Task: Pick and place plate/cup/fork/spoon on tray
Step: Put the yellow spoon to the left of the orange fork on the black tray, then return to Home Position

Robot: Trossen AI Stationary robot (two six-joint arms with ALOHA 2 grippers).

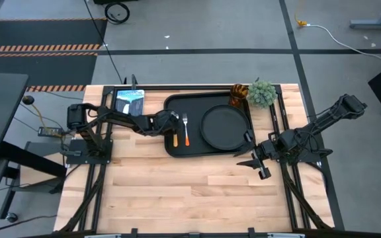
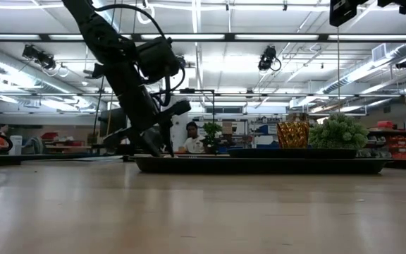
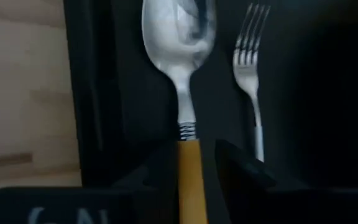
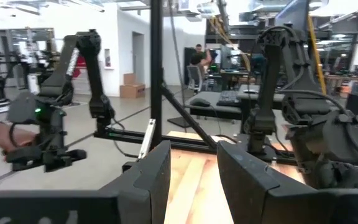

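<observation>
The left gripper (image 3: 191, 168) has its jaws part open around the spoon (image 3: 180, 37) handle, its long axis parallel to the fork (image 3: 248, 56), just beside it inside the tray (image 1: 177, 106); right jaws idle, apart.

The spoon (image 3: 180, 68) handle's upper end is between the left gripper's (image 3: 191, 180) jaws.

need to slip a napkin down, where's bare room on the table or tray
Most open is the wood table in front of the tray, between both arm bases. On the tray, a small bare patch lies behind the fork, left of the plate. Crowded: tray's left edge, where the left claw is around the spoon, and the back-right corner with cup and plant ball.
</observation>
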